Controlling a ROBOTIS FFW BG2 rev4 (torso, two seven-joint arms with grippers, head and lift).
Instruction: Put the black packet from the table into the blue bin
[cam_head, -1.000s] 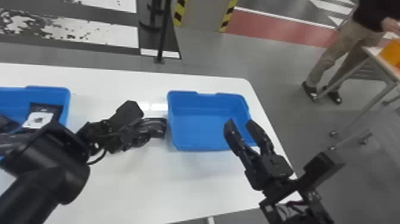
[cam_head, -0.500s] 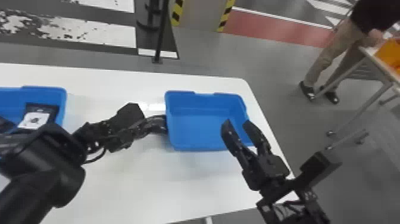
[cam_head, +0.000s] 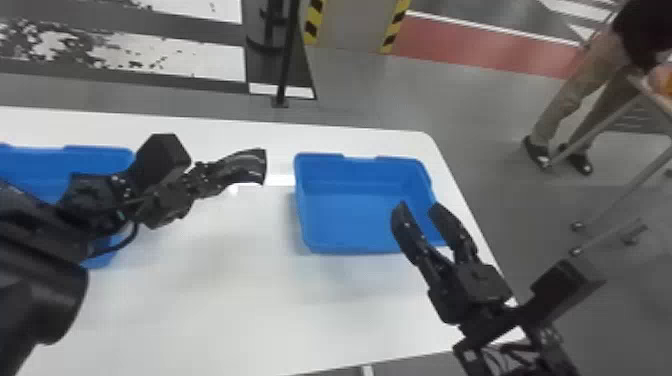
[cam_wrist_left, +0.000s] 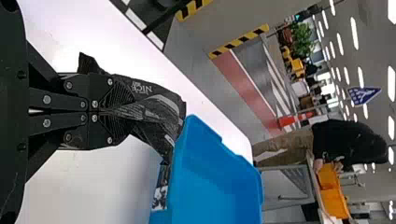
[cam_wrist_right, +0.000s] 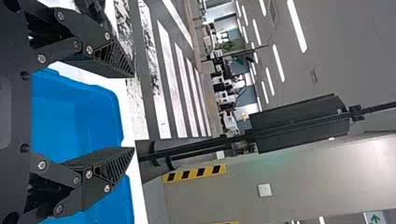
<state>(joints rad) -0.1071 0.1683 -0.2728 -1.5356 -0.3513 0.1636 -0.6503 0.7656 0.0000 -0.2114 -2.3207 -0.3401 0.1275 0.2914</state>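
One packet (cam_wrist_left: 161, 103) pinched in the left end effector (cam_wrist_left: 127, 111);
looks soft, likely slippery; best held mid-body; right end effector (cam_wrist_right: 133, 112) spread.

Black packet (cam_wrist_left: 161, 105), blue bin (cam_head: 350, 220), white surface (cam_head: 225, 300)
Packet's got pale lettering and grey streaks, bin's plain blue by the surface's far right corner, and past the far edge there's yellow-and-black striping (cam_head: 312, 22) plus a dull red floor band (cam_head: 480, 47).

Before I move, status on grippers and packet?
Left gripper shut on black packet, left of right-hand blue bin. Right gripper open near that bin's right side, well clear of the drop.
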